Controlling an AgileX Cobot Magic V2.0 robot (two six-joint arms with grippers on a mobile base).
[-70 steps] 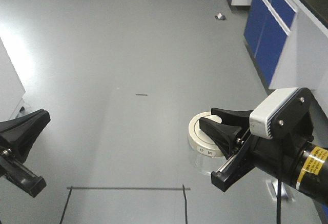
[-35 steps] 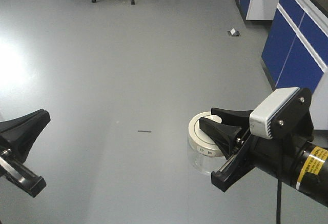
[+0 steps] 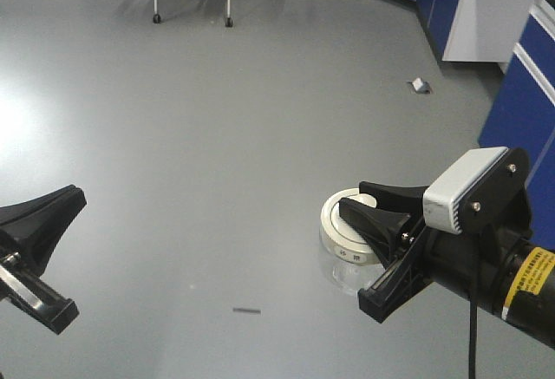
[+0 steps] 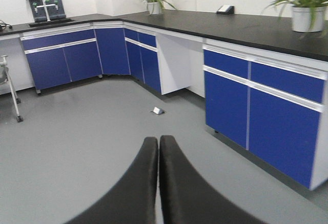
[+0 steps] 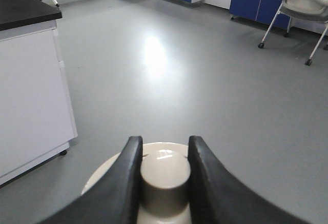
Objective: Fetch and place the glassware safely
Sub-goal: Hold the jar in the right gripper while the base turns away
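Glass jar (image 3: 336,233) hung above the floor (image 3: 217,136) at four o'clock in the front view, right fingers (image 5: 130,175) pinching only its lid knob (image 5: 165,175). Left fingers (image 4: 146,183) were pressed together, empty. A loose lid could drop the glass.

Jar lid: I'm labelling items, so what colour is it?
The lid is cream-white, with small dark rim marks; it shows best in the exterior front-facing view.
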